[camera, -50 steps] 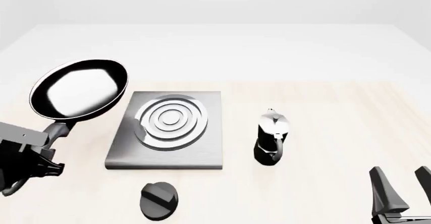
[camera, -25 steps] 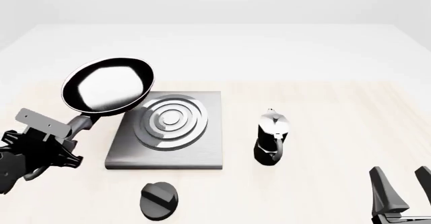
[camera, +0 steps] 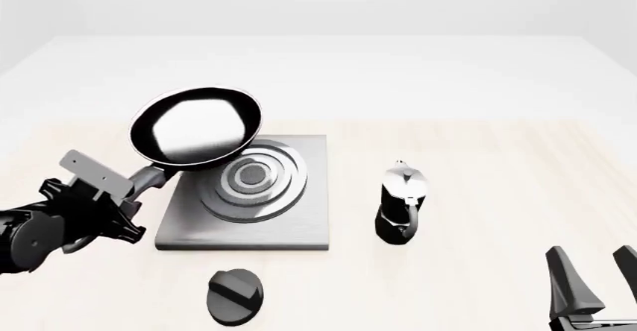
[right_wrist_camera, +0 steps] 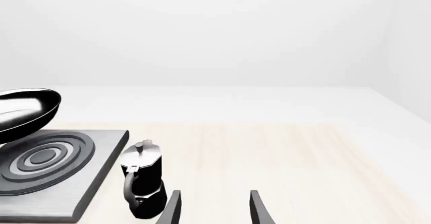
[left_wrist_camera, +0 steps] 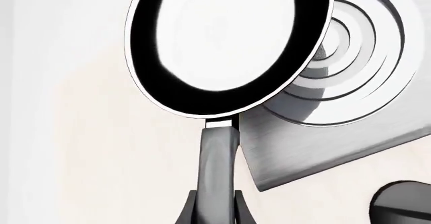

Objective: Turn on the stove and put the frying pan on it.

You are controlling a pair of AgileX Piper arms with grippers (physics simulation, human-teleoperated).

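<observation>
My left gripper (left_wrist_camera: 214,211) is clamped on the handle of the frying pan (camera: 197,126), which hangs in the air over the stove (camera: 298,223), overlapping its far-left corner and part of the ring burner (camera: 253,176). To land it well, I should carry it rightward until pan and rings line up, keep it level, then lower. My right gripper (right_wrist_camera: 212,206) waits with its jaws apart, beside the moka pot (camera: 402,204). The knob (camera: 235,296) sits apart, near the stove's front edge, with open table around.

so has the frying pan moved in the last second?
Yes. In the front view the frying pan, held by the left gripper, has shifted right toward the stove and now overlaps the burner's far-left edge.
</observation>
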